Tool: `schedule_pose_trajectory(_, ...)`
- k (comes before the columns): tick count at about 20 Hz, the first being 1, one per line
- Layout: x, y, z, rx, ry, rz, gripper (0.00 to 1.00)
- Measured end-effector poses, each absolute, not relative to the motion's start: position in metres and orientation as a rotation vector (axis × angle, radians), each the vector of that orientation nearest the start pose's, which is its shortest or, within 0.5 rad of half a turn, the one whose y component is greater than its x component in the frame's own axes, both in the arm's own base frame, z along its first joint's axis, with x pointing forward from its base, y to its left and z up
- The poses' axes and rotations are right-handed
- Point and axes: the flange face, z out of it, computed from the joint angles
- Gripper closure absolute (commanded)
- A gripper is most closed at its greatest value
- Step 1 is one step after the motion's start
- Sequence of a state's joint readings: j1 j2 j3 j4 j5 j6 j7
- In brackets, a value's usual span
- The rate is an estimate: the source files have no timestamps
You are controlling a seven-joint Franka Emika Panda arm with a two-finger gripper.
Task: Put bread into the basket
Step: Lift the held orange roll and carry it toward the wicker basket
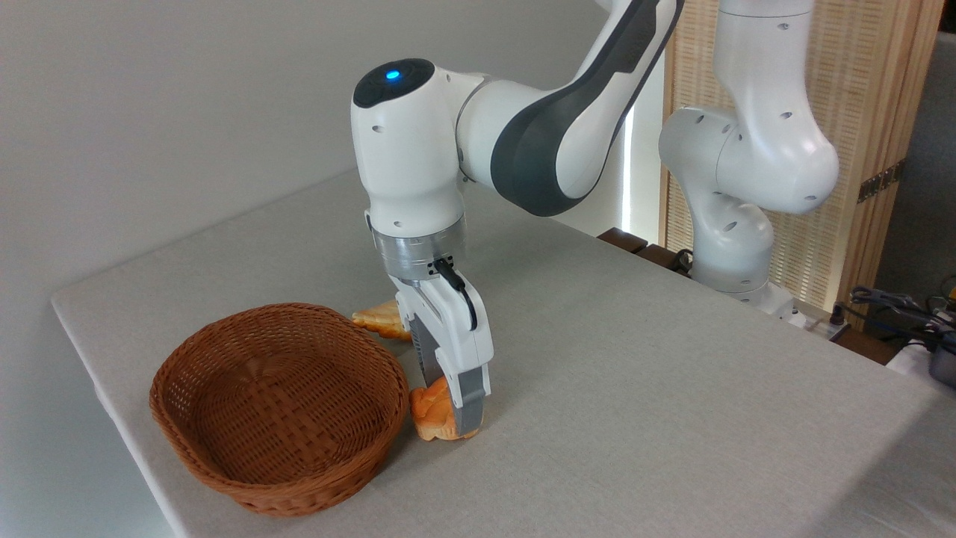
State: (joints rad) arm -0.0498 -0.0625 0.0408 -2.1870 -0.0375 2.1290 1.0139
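The bread (432,413), a small lumpy orange-golden bun, rests on the table just right of the basket's rim. My gripper (457,418) has come down over it, with one grey fingertip (472,409) against the bun's right side; the other finger is hidden behind the bun. Whether the fingers press on the bun cannot be told. The basket (280,407), a wide reddish-brown wicker bowl, sits at the table's front left with nothing in it.
A paler ridged pastry (382,319) lies behind the basket, partly hidden by my gripper's body. The table edge (112,403) runs close along the basket's left side. The arm's base (736,246) stands at the back right, with cables (896,306) beside it.
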Motion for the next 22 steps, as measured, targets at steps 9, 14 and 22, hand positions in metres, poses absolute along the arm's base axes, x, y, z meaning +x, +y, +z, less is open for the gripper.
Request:
schedule_pose_trajectory(9, 0.517, -0.006, 0.426, -2.787, 1.56, 0.032, 0.57)
schedule_pose_trajectory(14, 0.515, -0.002, 0.497, -2.766, 1.594, 0.009, 0.52)
schedule_pose_trajectory(22, 0.537, -0.105, 0.553, -2.759, 1.493, -0.28, 0.08)
